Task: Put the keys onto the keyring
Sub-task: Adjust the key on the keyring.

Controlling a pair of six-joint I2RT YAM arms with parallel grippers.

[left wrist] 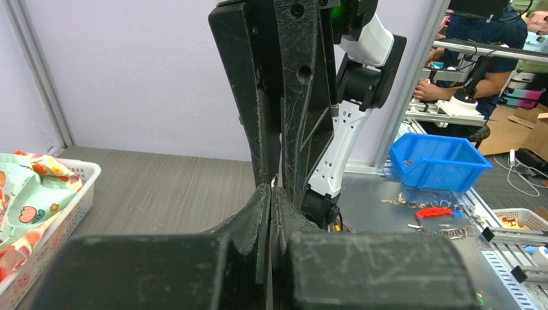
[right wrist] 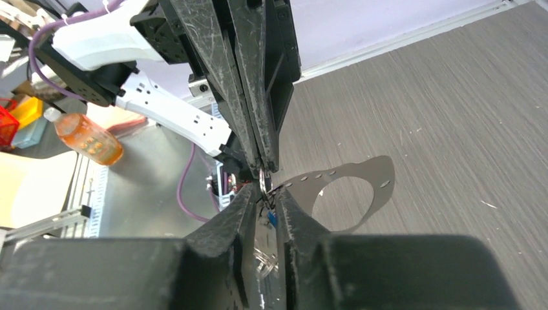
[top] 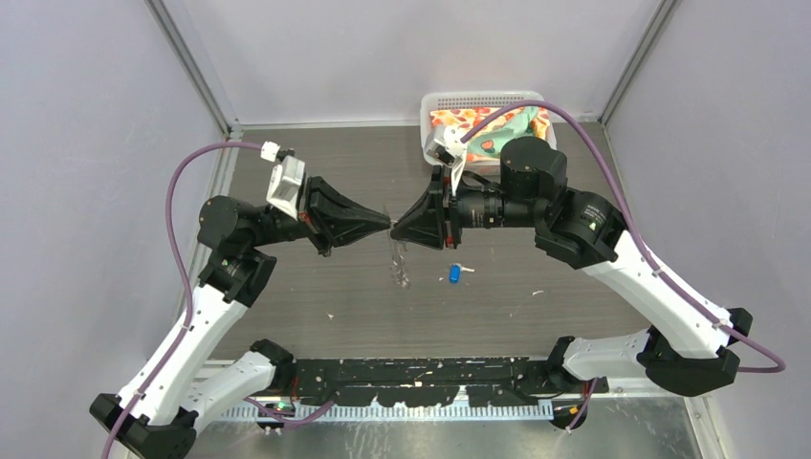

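Left gripper (top: 386, 226) pressed shut on keyring (right wrist: 323, 175), whose loop hangs over mid-tabletop. Right gripper (right wrist: 268, 201) meets it tip-to-tip, jaws nearly together around keyring (right wrist: 271, 217); cannot tell if gripped. Right arm nearer.

- Table (top: 316, 287): dark grey wood-grain top.
- Basket (top: 478, 96): white plastic, at far edge, right of centre; patterned cloth (top: 459, 120) inside.
- Key (top: 454, 273): blue head, flat near centre, well apart from Basket.
- Flecks (top: 537, 293): small, white, scattered around Key.
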